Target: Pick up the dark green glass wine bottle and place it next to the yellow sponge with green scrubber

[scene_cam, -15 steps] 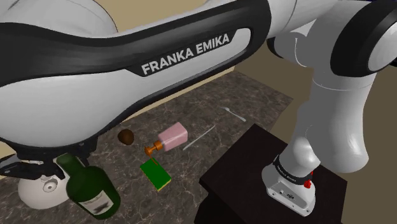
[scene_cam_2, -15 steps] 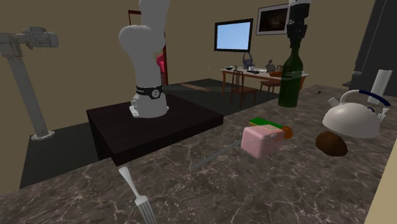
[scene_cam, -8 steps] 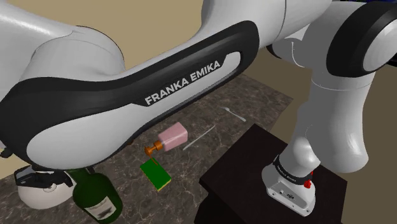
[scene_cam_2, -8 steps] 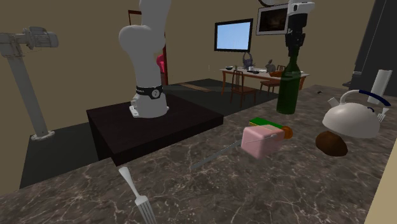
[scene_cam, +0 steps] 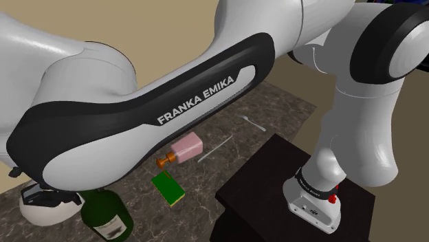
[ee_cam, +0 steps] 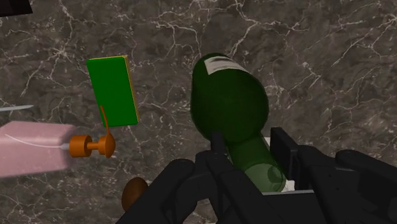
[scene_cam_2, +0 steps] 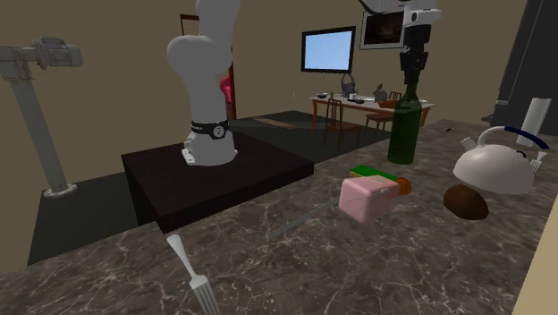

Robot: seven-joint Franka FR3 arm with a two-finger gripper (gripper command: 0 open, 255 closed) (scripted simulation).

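End effector [ee_cam: 249, 151] closed on the neck of the bottle [ee_cam: 230, 102], one finger each side and both touching the glass. Second exterior view: end effector [scene_cam_2: 411, 63] sits straight above, bottle [scene_cam_2: 403, 130] upright, long axis vertical, neck up into the fingers, base down toward the counter [scene_cam_2: 358, 268]. Can't tell if the base touches the counter or hangs just above it.

Bottle is dark green with a pale label low on the body. Contents can't be made out.

Sponge [ee_cam: 112, 89] lies flat near the bottle, green face up with a yellow edge and a clear gap between them. In the shoulder view the bottle [scene_cam: 106, 214] is to the left of the sponge [scene_cam: 168, 188], under the forearm.

Pink dispenser [ee_cam: 32, 150] lies on its side, orange pump end just beside the sponge. Brown lump [scene_cam_2: 467, 202] sits near the white kettle [scene_cam_2: 494, 166]. Nothing shows of what the kettle holds. Fork [scene_cam_2: 192, 270] lies well apart from these. Dark stand [scene_cam_2: 215, 174] is beside the counter.
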